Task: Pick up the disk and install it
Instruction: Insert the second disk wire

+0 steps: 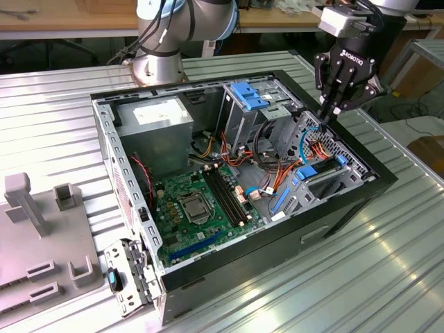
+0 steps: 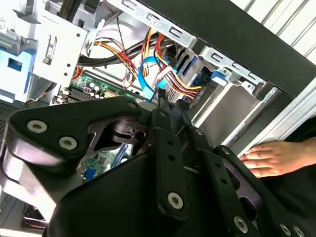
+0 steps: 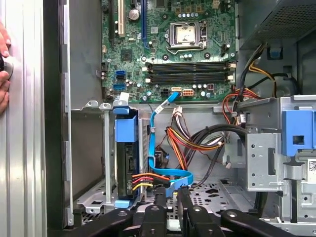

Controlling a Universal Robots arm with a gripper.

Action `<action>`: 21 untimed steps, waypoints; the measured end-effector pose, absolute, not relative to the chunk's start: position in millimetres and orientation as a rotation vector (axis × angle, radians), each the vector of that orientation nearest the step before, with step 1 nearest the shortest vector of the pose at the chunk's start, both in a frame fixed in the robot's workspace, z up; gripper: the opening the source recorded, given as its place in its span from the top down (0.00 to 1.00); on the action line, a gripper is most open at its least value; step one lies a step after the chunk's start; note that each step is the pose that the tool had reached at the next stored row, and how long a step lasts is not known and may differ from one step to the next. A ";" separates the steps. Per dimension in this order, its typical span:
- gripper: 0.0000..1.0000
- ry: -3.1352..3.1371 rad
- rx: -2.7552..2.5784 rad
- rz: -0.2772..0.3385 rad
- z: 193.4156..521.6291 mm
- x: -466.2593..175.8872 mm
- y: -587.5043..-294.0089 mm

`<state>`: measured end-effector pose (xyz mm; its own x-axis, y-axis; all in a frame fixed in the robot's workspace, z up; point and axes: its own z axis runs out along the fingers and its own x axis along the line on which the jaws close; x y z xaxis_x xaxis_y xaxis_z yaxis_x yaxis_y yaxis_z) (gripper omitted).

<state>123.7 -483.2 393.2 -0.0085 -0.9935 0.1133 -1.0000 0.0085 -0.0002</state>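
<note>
The open computer case [image 1: 229, 173] lies on its side on the desk [image 1: 55, 118], exposing the drive bay. The disk [image 3: 126, 158] stands on edge in that bay, cabled, at 3 o'clock in the exterior view. The gripper [image 1: 331, 109] hovers just above the bay; its jaws are nearly closed and hold nothing.

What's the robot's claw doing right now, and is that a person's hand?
Gripper: shut, holding nothing, just above the computer case.
Person's hand: resting flat beside the case.

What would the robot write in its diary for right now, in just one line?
pincer: shut, empty, above case edge | disk: standing in bay of computer case, blue carrier, cables plugged | person's hand: resting by case
</note>
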 end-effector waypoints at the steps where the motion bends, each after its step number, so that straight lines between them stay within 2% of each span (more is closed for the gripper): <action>1: 0.76 -2.167 2.149 0.132 392.8 123.7 -482.9; 6: 0.76 -2.132 2.114 0.200 390.3 123.7 -480.4; 13: 0.76 -2.115 2.086 0.240 383.0 123.2 -470.4; 18: 0.76 -2.087 2.053 0.294 378.9 122.7 -470.4; 20: 0.75 -2.076 2.040 0.315 378.0 122.6 -470.4; 21: 0.69 -2.071 2.035 0.324 377.6 122.6 -470.3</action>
